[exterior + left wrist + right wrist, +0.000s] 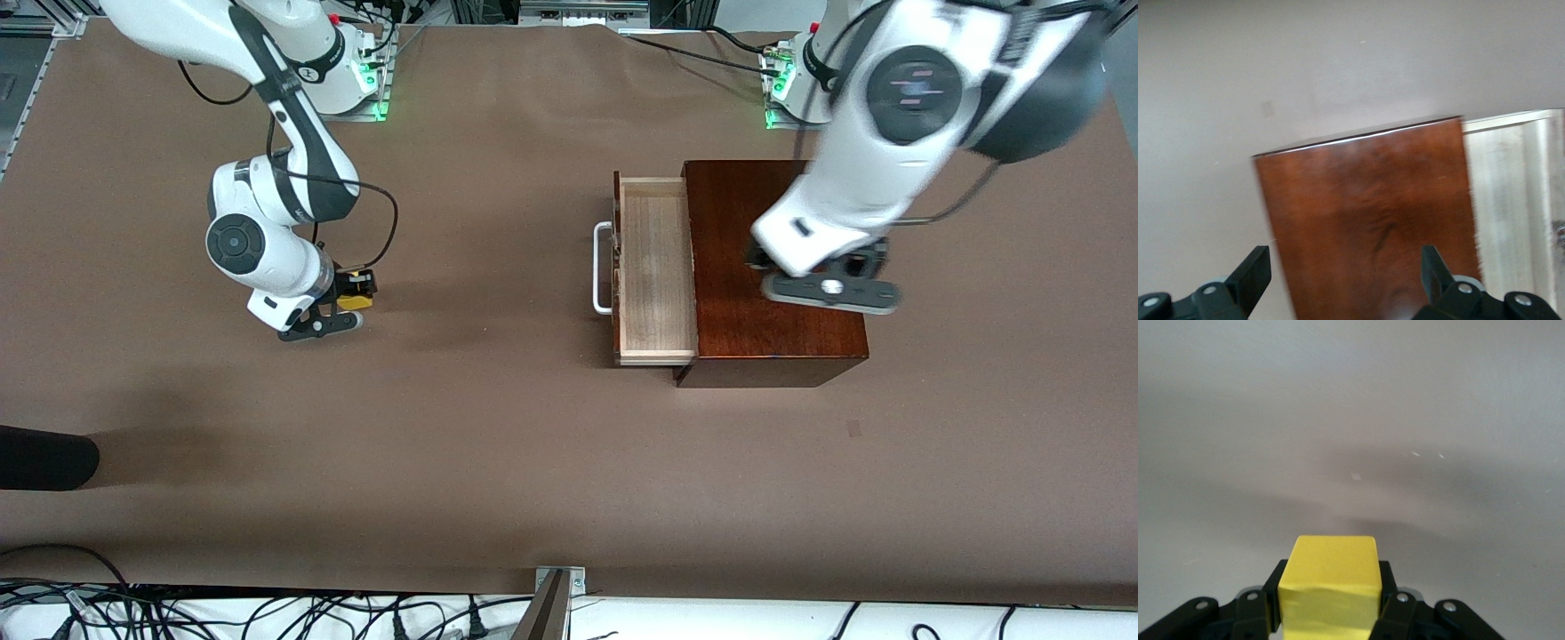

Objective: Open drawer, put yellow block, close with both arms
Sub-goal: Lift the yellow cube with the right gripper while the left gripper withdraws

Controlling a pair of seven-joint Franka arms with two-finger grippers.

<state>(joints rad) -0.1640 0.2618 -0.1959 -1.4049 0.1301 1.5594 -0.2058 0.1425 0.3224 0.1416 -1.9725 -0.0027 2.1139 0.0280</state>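
Note:
The drawer (656, 267) stands pulled out of the dark reddish-brown wooden box (773, 267), its pale-wood tray empty and its white bar handle (602, 267) toward the right arm's end. My right gripper (356, 293) is shut on the yellow block (354, 302) over the bare table at the right arm's end; the block fills the jaws in the right wrist view (1331, 587). My left gripper (831, 289) is open and empty above the top of the box (1371, 220), with the drawer tray (1511, 200) beside it.
The brown table (498, 427) carries the box. A dark object (44, 458) lies at the table edge at the right arm's end, nearer to the front camera. Cables run along the front edge.

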